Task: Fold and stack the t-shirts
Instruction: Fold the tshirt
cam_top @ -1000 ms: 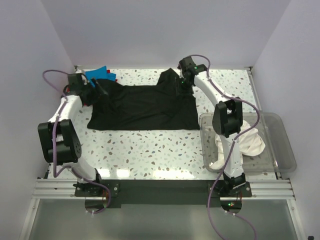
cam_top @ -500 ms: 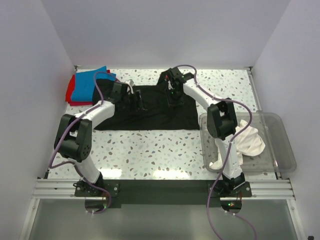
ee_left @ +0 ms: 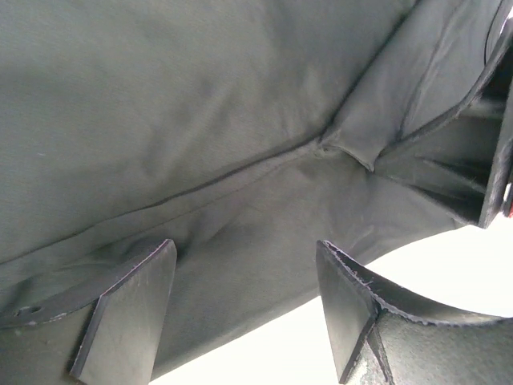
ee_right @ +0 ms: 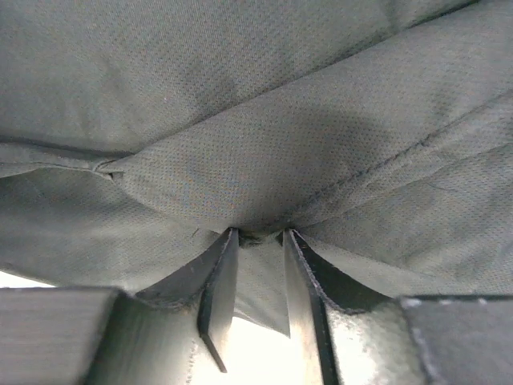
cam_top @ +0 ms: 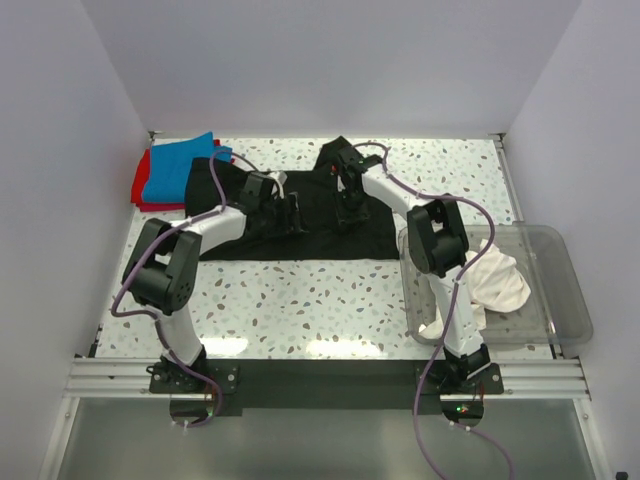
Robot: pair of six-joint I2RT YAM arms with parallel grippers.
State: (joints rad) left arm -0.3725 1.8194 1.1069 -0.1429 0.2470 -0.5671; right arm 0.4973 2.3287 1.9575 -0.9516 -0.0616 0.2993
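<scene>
We are looking at the black t-shirt (cam_top: 320,238) lying spread across the far half of the table (cam_top: 300,300). Its near hem is running roughly straight from left to right, and its right edge is ending just beside the far left corner of the clear plastic bin (cam_top: 572,300). A wide strip of bare speckled table is lying open between that hem and the arm bases. At the far left corner the blue t-shirt (cam_top: 172,170) is resting on the red t-shirt (cam_top: 142,196), close to the left wall and just beside the black shirt's left sleeve.

The left gripper (ee_left: 248,313) is hanging low over the middle of the black shirt with its jaws standing wide and nothing between them. In the left wrist view, a seam and a fold of cloth are running past the fingers. The right gripper (ee_right: 256,241) is squeezing its jaws narrowly on a raised fold of the black shirt, near the collar end.

The bin is sitting at the right side of the table, with the right arm crossing over its left part. Inside it the white t-shirts (cam_top: 500,282) are lying bunched together, and we cannot tell how many.
</scene>
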